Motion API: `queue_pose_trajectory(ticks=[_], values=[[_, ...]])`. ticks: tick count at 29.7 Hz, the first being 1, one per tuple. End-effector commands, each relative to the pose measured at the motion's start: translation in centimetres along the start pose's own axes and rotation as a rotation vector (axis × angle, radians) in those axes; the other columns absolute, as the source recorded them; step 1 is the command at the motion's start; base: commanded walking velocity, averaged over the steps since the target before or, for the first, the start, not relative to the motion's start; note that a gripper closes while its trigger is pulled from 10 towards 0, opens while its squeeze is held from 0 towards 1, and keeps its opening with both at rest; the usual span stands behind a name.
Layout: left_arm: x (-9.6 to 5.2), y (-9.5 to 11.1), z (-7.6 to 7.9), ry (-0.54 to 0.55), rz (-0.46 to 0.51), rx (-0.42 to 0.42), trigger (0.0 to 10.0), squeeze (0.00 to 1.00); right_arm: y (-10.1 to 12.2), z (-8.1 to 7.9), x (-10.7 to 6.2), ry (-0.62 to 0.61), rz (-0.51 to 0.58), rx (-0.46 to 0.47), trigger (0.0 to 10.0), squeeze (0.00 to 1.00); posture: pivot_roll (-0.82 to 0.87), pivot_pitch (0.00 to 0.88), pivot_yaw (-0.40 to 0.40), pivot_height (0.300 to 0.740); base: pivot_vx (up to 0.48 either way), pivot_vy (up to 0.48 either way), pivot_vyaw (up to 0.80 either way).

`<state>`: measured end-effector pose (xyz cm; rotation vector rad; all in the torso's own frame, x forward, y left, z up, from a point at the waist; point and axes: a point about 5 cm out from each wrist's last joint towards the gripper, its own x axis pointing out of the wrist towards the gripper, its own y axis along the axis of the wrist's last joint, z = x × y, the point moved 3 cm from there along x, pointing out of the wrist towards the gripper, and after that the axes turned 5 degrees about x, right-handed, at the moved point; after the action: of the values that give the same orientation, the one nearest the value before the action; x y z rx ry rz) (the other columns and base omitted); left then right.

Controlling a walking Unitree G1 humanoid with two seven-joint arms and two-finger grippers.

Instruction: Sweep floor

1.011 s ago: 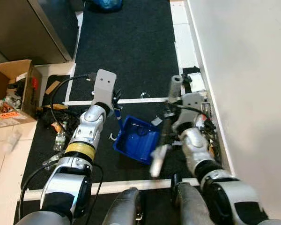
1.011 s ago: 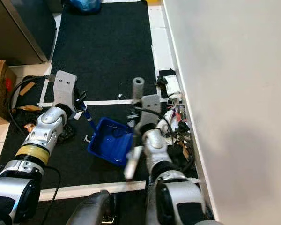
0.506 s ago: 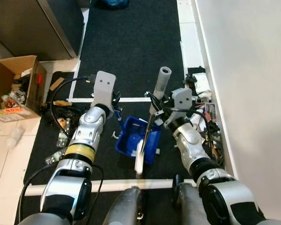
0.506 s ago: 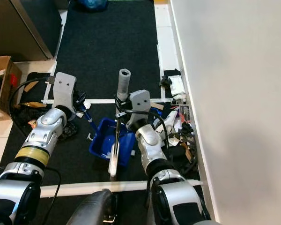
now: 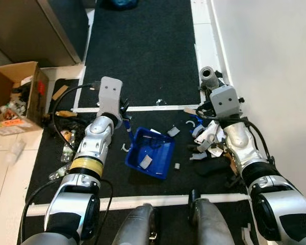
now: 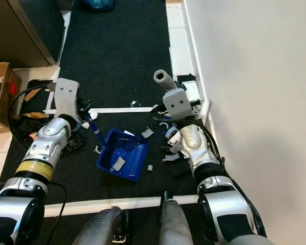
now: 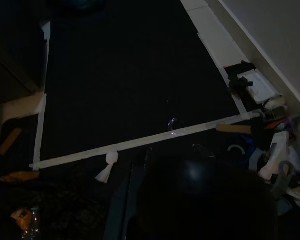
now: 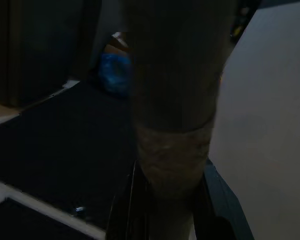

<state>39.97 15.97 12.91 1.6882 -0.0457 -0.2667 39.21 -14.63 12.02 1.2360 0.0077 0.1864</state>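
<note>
A blue dustpan (image 5: 152, 153) lies on the black mat between my arms, with a pale scrap (image 5: 145, 162) inside it. My left gripper (image 5: 124, 115) is shut on the dustpan's blue handle (image 5: 128, 127) at its left rear. Over by the wall, my right gripper (image 5: 210, 96) is shut on the grey broom handle (image 5: 208, 76), which stands up close in the right wrist view (image 8: 174, 100). The broom's lower part is hidden behind my right arm. White paper scraps (image 5: 204, 135) lie just right of the pan.
A white wall (image 5: 275, 76) runs close along the right, with litter and cables (image 5: 229, 153) at its foot. A cardboard box (image 5: 18, 92), a dark cabinet (image 5: 41, 25) and a bottle among trash (image 5: 66, 150) are on the left. White tape (image 5: 148, 108) crosses the mat.
My right arm has swung the broom from across the dustpan out to the right, toward the wall. A scrap now lies in the pan. The left arm and the pan have stayed put.
</note>
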Motion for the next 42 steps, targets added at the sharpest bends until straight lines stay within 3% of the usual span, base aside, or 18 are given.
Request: queue_pose_trajectory(ticks=[1, 4, 8, 15, 16, 17, 18, 19, 22, 25, 26, 28, 34, 36, 38, 39, 40, 42], values=[[-0.5, -2.5, 0.7, -0.03, -0.079, -0.089, 10.0, 0.0, -0.2, -0.5, -0.4, 0.022, 0.012, 0.003, 10.0, 0.0, 0.13, 0.271, 0.037, 0.74, 0.0, 0.0, 0.0], [-0.4, -2.7, 0.7, -0.026, -0.099, -0.071, 10.0, 0.0, -0.9, -0.8, -0.8, 0.044, -0.014, -0.006, 10.0, 0.0, 0.13, 0.27, 0.035, 0.74, 0.0, 0.0, 0.0], [-0.2, -2.3, 1.4, -0.043, -0.087, -0.067, 10.0, 0.0, -3.9, -2.5, -2.1, 0.091, -0.136, -0.086, 10.0, 0.0, 0.14, 0.267, 0.037, 0.74, 0.0, 0.0, 0.0], [-0.4, -2.1, 1.7, -0.059, -0.084, -0.069, 10.0, 0.0, -5.1, -5.0, -3.1, 0.146, -0.197, -0.053, 10.0, 0.0, 0.15, 0.268, 0.04, 0.74, 0.0, 0.0, 0.0], [-0.4, -2.1, 1.7, -0.06, -0.085, -0.071, 10.0, 0.0, -5.4, -5.7, -3.3, 0.163, -0.22, -0.017, 10.0, 0.0, 0.16, 0.269, 0.04, 0.74, 0.0, 0.0, 0.0], [-0.5, -2.3, 1.9, -0.064, -0.089, -0.073, 10.0, 0.0, -5.7, -7.6, -3.8, 0.212, -0.263, 0.096, 10.0, 0.0, 0.16, 0.27, 0.04, 0.74, 0.0, 0.0, 0.0], [-0.5, -2.3, 1.9, -0.064, -0.089, -0.073, 10.0, 0.0, -5.7, -7.6, -3.8, 0.212, -0.263, 0.096, 10.0, 0.0, 0.16, 0.27, 0.04, 0.74, 0.0, 0.0, 0.0], [-0.6, -2.4, 2.0, -0.067, -0.091, -0.075, 10.0, 0.0, -5.6, -9.1, -4.0, 0.255, -0.279, 0.186, 10.0, 0.0, 0.16, 0.271, 0.038, 0.74, 0.0, 0.0, 0.0], [-0.6, -2.4, 2.1, -0.068, -0.092, -0.076, 10.0, 0.0, -5.5, -9.6, -4.1, 0.271, -0.278, 0.204, 10.0, 0.0, 0.16, 0.271, 0.038, 0.74, 0.0, 0.0, 0.0], [-0.6, -2.4, 2.3, -0.07, -0.094, -0.078, 10.0, 0.0, -4.9, -12.7, -4.5, 0.376, -0.322, 0.406, 10.0, 0.0, 0.17, 0.274, 0.036, 0.74, 0.0, 0.0, 0.0], [-0.6, -2.4, 2.3, -0.07, -0.094, -0.078, 10.0, 0.0, -4.9, -12.7, -4.5, 0.376, -0.322, 0.406, 10.0, 0.0, 0.17, 0.274, 0.036, 0.74, 0.0, 0.0, 0.0], [-0.7, -2.3, 2.4, -0.07, -0.094, -0.081, 10.0, 0.0, -4.1, -14.3, -4.5, 0.4, -0.341, 0.586, 10.0, 0.0, 0.17, 0.276, 0.033, 0.74, 0.0, 0.0, 0.0], [-0.9, -2.3, 2.3, -0.069, -0.093, -0.084, 10.0, 0.0, -3.1, -14.4, -3.9, 0.374, -0.314, 0.721, 10.0, 0.0, 0.17, 0.278, 0.032, 0.74, 0.0, 0.0, 0.0], [-1.0, -2.4, 2.3, -0.068, -0.095, -0.085, 10.0, 0.0, -2.0, -14.3, -3.2, 0.377, -0.267, 0.82, 10.0, 0.0, 0.17, 0.278, 0.032, 0.74, 0.0, 0.0, 0.0], [-1.0, -2.4, 2.3, -0.068, -0.095, -0.085, 10.0, 0.0, -2.0, -14.3, -3.2, 0.377, -0.267, 0.82, 10.0, 0.0, 0.17, 0.278, 0.032, 0.74, 0.0, 0.0, 0.0], [-1.1, -2.5, 2.3, -0.067, -0.098, -0.086, 10.0, 0.0, -1.1, -14.1, -2.8, 0.388, -0.225, 0.848, 10.0, 0.0, 0.16, 0.284, 0.031, 0.74, 0.0, 0.0, 0.0], [-1.1, -2.8, 2.5, -0.067, -0.103, -0.089, 10.0, 0.0, 1.7, -12.6, -1.4, 0.42, -0.073, 0.883, 10.0, 0.0, 0.16, 0.284, 0.029, 0.74, 0.0, 0.0, 0.0], [-1.1, -2.8, 2.6, -0.066, -0.105, -0.091, 10.0, 0.0, 3.6, -11.0, -0.5, 0.428, 0.037, 0.875, 10.0, 0.0, 0.15, 0.286, 0.028, 0.74, 0.0, 0.0, 0.0]])
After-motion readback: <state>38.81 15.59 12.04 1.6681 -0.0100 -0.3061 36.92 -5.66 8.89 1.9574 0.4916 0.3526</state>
